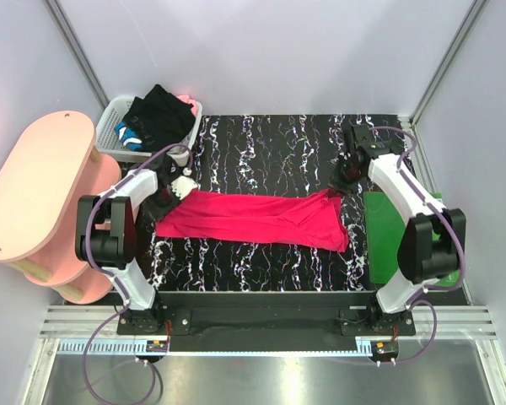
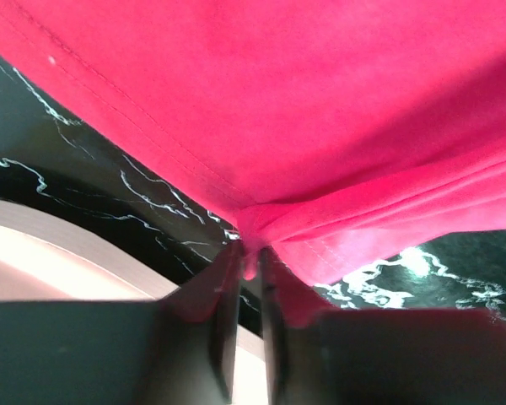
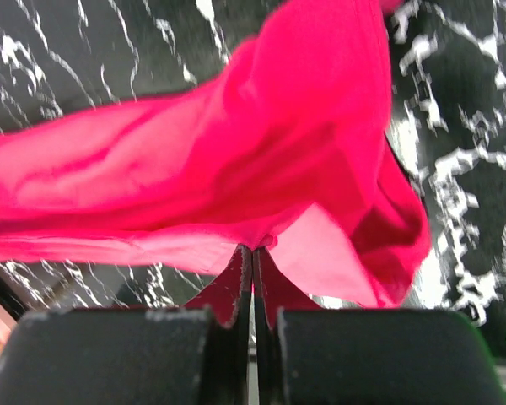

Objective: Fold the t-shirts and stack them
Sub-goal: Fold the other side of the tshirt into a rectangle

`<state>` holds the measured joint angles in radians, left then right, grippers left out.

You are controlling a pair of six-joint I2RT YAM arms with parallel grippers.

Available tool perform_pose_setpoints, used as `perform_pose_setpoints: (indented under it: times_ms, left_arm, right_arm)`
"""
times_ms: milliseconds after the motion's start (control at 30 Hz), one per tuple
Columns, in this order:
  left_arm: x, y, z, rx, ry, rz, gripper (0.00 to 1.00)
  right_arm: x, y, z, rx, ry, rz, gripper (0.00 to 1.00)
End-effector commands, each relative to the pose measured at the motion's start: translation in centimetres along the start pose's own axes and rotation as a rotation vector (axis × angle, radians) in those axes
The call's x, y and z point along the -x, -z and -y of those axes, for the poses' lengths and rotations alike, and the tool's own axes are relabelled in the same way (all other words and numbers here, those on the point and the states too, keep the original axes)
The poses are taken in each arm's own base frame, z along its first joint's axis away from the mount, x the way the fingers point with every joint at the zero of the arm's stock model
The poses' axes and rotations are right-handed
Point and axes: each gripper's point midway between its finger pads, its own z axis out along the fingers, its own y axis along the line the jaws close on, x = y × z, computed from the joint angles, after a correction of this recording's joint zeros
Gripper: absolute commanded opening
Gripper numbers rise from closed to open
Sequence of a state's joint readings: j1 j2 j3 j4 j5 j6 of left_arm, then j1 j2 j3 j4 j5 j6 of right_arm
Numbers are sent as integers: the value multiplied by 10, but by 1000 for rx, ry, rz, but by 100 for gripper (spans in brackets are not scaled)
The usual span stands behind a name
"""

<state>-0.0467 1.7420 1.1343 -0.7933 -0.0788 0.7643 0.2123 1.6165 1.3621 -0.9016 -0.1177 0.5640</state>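
We see the red t-shirt (image 1: 253, 218) lying as a long band across the middle of the black marbled table (image 1: 261, 143), from left to right. The left gripper (image 2: 249, 253) has its jaws almost together, with a small fold of the shirt's left end pinched between the tips, and the right gripper (image 3: 253, 249) presses its jaws together on the right end. The black t-shirt (image 1: 160, 114) lies in the white basket (image 1: 110, 139) at the far left.
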Motion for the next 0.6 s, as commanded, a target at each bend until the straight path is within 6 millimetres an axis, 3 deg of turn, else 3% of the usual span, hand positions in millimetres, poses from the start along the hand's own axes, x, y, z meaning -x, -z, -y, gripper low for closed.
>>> perform_pose_setpoints:
  times_ms: [0, 67, 100, 133, 167, 200, 233, 267, 367, 400, 467, 533, 567]
  left_arm:
    - [9, 2, -23, 84, 16, 8, 38]
    - [6, 2, -28, 120, 17, -1, 62]
    - [5, 3, -30, 133, 14, -3, 69]
    - [4, 9, -34, 162, 15, 0, 79]
    - [3, 12, -36, 175, 11, 4, 92]
    - [3, 15, -36, 184, 11, 9, 97]
    - [4, 24, -38, 207, 14, 27, 99]
    - [3, 29, -39, 217, 14, 36, 99]
    - [5, 49, -34, 241, 7, 88, 99]
    - [6, 55, -32, 251, 2, 97, 99]
    - [5, 65, -20, 258, -14, 108, 99]
    - [9, 74, -9, 249, -28, 148, 99]
    - [10, 74, 1, 226, -37, 154, 99]
  right_arm:
    - [22, -22, -13, 32, 15, -12, 0]
    - [21, -39, -12, 18, 9, -51, 2]
    - [24, -41, -15, 23, 8, -54, 9]
    - [25, -46, -14, 16, 8, -59, 34]
    - [26, -52, -12, -2, 7, -67, 45]
    - [34, -53, -12, -14, 8, -43, 51]
    - [37, -53, -11, -25, 13, -35, 57]
    - [40, -53, -10, -37, 21, -23, 76]
    - [58, -44, -8, -84, 49, 33, 94]
    - [67, -37, -9, -93, 55, 63, 94]
    - [67, -23, -10, -92, 65, 70, 94]
    - [57, -15, -12, -74, 60, 69, 93]
    - [54, 0, -17, -44, 66, 95, 92]
